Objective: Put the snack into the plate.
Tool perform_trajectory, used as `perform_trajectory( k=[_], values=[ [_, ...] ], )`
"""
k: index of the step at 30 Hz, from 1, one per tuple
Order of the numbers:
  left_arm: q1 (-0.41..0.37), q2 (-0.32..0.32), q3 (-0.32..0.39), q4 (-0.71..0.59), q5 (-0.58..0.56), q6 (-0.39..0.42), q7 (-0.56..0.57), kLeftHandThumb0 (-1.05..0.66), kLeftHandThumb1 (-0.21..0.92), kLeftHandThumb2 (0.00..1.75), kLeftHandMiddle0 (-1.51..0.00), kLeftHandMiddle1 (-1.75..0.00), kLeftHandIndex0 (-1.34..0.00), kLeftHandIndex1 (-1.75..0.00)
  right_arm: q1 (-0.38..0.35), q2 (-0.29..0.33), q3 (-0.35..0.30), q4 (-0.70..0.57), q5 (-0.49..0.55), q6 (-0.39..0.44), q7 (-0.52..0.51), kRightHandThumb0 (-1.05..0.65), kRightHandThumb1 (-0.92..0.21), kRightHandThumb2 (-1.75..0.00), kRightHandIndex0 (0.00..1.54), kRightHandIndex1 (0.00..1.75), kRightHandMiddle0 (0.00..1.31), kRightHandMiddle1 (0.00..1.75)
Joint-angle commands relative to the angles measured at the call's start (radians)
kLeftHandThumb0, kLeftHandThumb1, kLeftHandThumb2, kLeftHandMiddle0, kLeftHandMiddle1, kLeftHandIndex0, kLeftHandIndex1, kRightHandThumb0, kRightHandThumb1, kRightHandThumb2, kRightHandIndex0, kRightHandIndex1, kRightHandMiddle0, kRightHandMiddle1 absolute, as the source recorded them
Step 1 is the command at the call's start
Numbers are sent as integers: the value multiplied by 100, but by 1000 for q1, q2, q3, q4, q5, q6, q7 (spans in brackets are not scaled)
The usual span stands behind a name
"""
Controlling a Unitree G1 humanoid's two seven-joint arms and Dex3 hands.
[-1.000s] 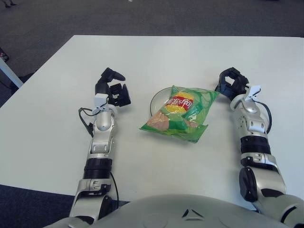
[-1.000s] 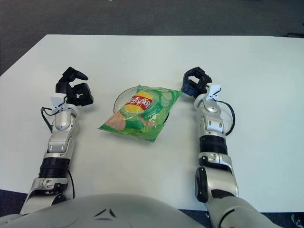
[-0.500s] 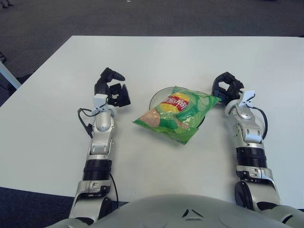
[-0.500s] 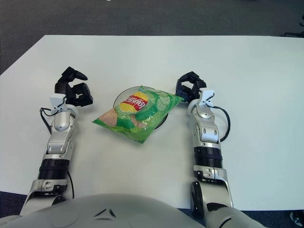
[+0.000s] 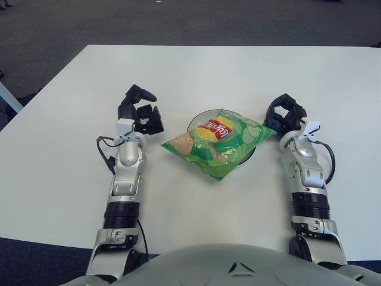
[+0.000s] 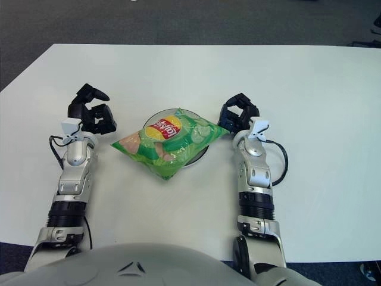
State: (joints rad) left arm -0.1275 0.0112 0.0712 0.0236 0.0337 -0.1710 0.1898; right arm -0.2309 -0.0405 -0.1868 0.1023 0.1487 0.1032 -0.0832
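Note:
A green snack bag [image 5: 218,143] with a red and yellow logo lies across a round plate [image 5: 194,121] at the middle of the white table; its left end hangs past the rim. My right hand [image 5: 284,113] is at the bag's right corner, fingers curled on that corner. My left hand [image 5: 140,113] rests on the table to the left of the plate, apart from the bag, fingers relaxed and holding nothing. Most of the plate is hidden under the bag.
The white table [image 5: 238,71] stretches far beyond the plate. Its left edge runs diagonally at the far left, with dark carpet [image 5: 47,36] beyond it. A black cable [image 5: 106,156] loops beside my left wrist.
My right hand has moved left and a little nearer with the bag's corner. The bag has slid left and turned, now covering less of the plate. The left hand has not moved.

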Motion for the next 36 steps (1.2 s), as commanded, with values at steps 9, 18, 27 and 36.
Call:
perform_trajectory(
  k=[9,18,27,36],
  values=[
    [138,-42,-12,60,-1,-19,4,-54,17,149,-139,-175,-74,-175,81,59,-29,138,55,-166,53,-64,1,-172,138,175,89,175],
    [142,-45,-14,60,-6,-15,3,-55,15,152,-139,-175,-76,-175,64,77,-54,167,66,-175,27,-65,2,-174,139,175,91,175],
    [147,-42,-19,65,-10,-20,-3,-56,15,153,-139,-175,-76,-175,57,85,-63,175,77,-164,6,-62,-3,-168,140,175,86,175],
    [152,-47,-18,62,-22,-20,-5,-53,20,146,-138,-175,-71,-175,60,89,-61,180,68,-184,-16,-59,-6,-163,140,175,83,175]
  ],
)
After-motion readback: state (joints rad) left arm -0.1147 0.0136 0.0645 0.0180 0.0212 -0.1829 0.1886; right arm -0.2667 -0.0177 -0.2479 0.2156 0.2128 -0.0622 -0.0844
